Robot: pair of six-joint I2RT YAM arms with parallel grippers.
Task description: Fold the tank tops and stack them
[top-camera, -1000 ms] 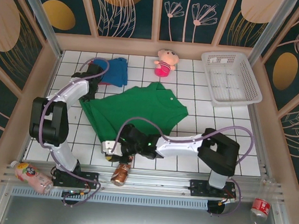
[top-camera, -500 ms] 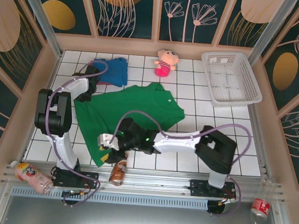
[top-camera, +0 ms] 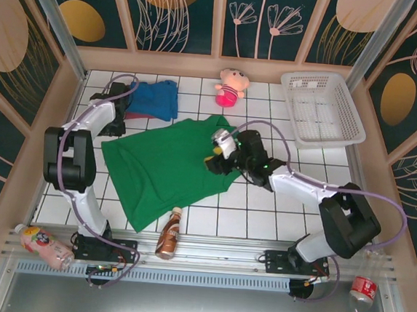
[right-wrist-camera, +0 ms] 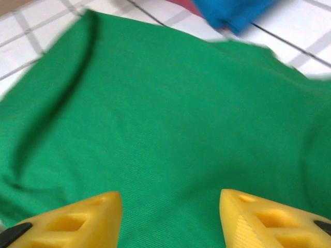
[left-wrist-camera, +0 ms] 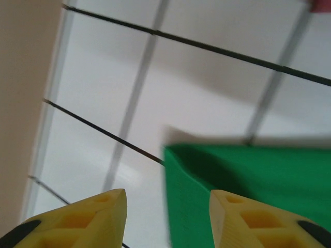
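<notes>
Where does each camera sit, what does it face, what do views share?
Top external: above and behind, looking down on the table; both arms show.
Left wrist: on its arm, facing the green tank top; left pincer shows.
Right wrist: on its arm, facing green tank top, blue tank top beyond; right pincer shows.
Shared: the green tank top.

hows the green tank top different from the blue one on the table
The green tank top lies spread open across the middle of the table, while the blue tank top is a compact, folded-looking bundle at the far left. Spread out, the green one covers many more tiles than the blue one. Both are plain soft cloth lying on the white tiles.
</notes>
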